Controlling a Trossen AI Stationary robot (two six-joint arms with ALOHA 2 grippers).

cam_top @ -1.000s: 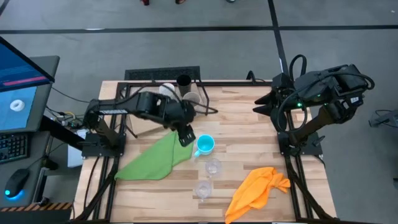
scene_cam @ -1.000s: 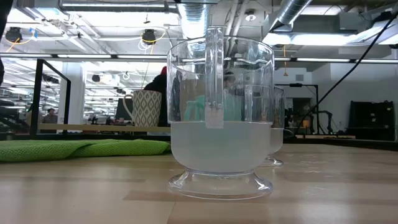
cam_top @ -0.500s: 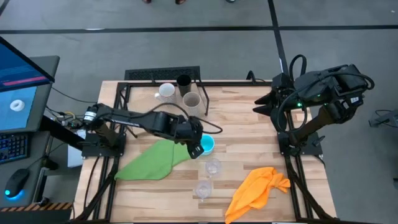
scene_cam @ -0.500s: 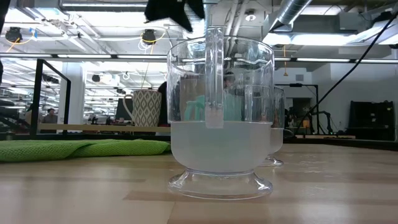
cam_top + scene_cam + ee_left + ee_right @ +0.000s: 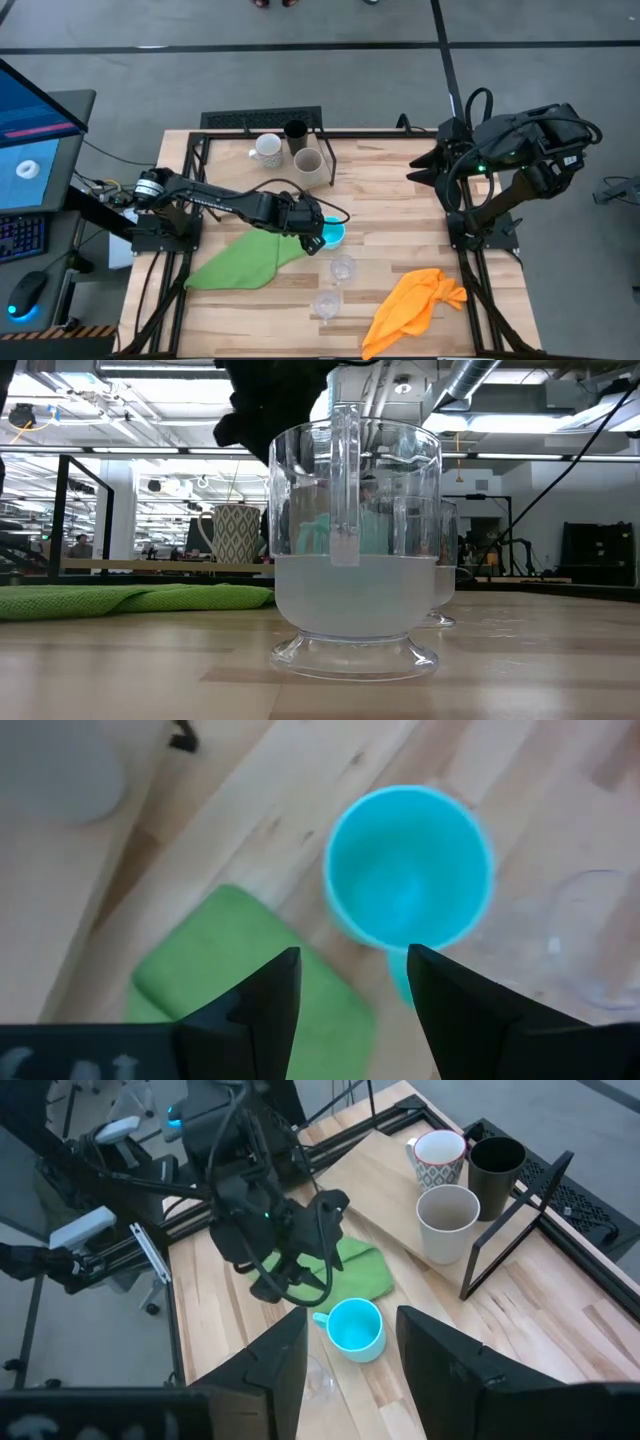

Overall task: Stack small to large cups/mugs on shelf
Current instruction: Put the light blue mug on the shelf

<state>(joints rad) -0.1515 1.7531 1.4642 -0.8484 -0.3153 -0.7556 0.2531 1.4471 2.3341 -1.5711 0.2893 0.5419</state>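
The left arm reaches out low across the table, its gripper (image 5: 312, 232) hanging just over the blue mug (image 5: 331, 233), at the edge of the green cloth (image 5: 245, 260). From its wrist camera the two fingers (image 5: 262, 1005) stand apart with the mug's (image 5: 408, 880) open mouth showing beyond the gap; they have hold of nothing. The mug stands upright on the bare wood, its near side touching or just beside the cloth's (image 5: 245, 975) corner.

Behind the arm, at the table's far edge, the shelf (image 5: 240, 155) carries three vessels close together: the white mug (image 5: 267, 148) with a patterned side, the black cup (image 5: 296, 133) just beside it, and the grey-beige cup (image 5: 309, 163) nearer the middle of the table. All three stand upright.

Nearer the front, two clear glasses stand on the tabletop, one (image 5: 343, 268) just past the blue mug and the other (image 5: 327, 303) a little closer to the front edge. The low camera looks straight through the nearer glass (image 5: 352, 545), a footed one with a handle.

Further right lies the orange cloth (image 5: 413, 305), crumpled, well apart from the glasses.

The right arm waits folded over the table's right edge, its gripper (image 5: 422, 165) raised; its fingers (image 5: 275, 1365) are spread and hold nothing.
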